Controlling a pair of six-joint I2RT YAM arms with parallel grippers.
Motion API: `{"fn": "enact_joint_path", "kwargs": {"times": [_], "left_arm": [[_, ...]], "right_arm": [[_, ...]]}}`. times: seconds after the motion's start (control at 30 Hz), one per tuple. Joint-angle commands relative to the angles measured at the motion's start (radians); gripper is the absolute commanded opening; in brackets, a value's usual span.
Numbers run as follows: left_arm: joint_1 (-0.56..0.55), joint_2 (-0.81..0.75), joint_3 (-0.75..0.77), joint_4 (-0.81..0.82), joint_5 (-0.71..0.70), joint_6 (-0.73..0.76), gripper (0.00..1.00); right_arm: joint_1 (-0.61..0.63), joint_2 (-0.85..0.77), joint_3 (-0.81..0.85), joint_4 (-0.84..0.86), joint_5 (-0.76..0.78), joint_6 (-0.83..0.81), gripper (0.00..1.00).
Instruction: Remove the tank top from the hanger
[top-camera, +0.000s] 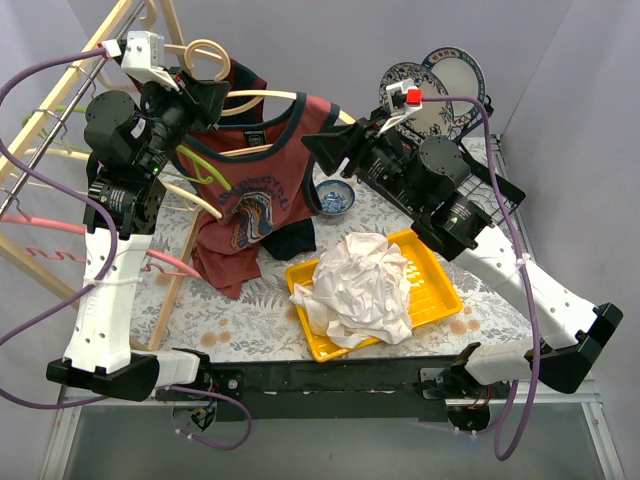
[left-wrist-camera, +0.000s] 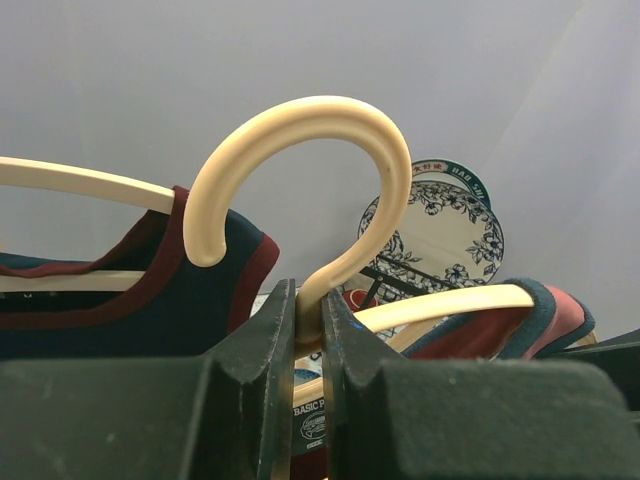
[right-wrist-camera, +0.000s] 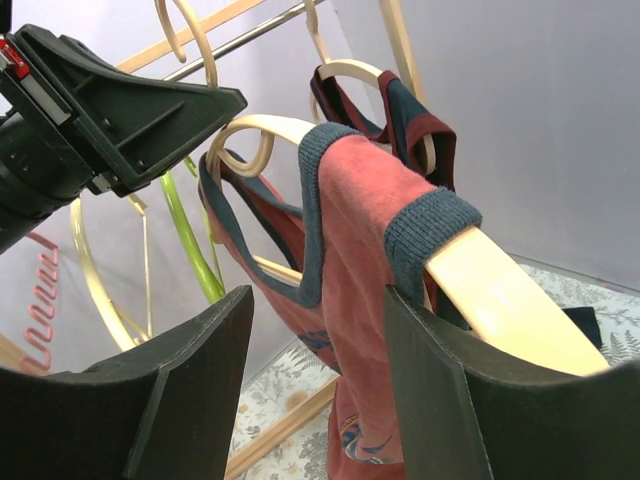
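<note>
The red, navy-trimmed tank top (top-camera: 255, 190) with a printed graphic hangs on a cream hanger (left-wrist-camera: 330, 150) above the bench (top-camera: 250, 320). The left pincer (left-wrist-camera: 308, 330) pinches the hanger's neck. The right pincer (right-wrist-camera: 318, 300) is spread around a shoulder strap.

The right tool (right-wrist-camera: 318, 305) stood with its two black fingers (right-wrist-camera: 170, 400) spread wide, not clamped on anything. Between and beyond them hung the red tank top (right-wrist-camera: 360, 200), its blue-grey trimmed shoulder draped over the cream arm of the hanger (right-wrist-camera: 500, 290), which ran down to the lower right past the right-hand finger. Whether that finger touched the hanger could not be told. A black machine part (right-wrist-camera: 110, 110) filled the upper left. Behind were a green hanger (right-wrist-camera: 190, 240), a pink hanger (right-wrist-camera: 40, 300), a metal rail (right-wrist-camera: 240, 40) and the flower-patterned table (right-wrist-camera: 280, 400).
</note>
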Motion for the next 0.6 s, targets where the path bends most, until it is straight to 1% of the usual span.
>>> {"fn": "enact_joint_path", "kwargs": {"times": [0.0, 0.4, 0.57], "left_arm": [[-0.001, -0.033, 0.036, 0.033, -0.039, -0.009, 0.0], [-0.003, -0.032, 0.038, 0.028, -0.079, 0.019, 0.0], [-0.003, -0.036, 0.036, 0.026, -0.067, 0.014, 0.0]], "right_arm": [[0.012, -0.021, 0.056, 0.005, 0.09, -0.054, 0.62], [0.013, -0.024, 0.058, -0.008, 0.133, -0.06, 0.63], [0.015, -0.001, 0.079, 0.0, 0.134, -0.066, 0.63]]}}
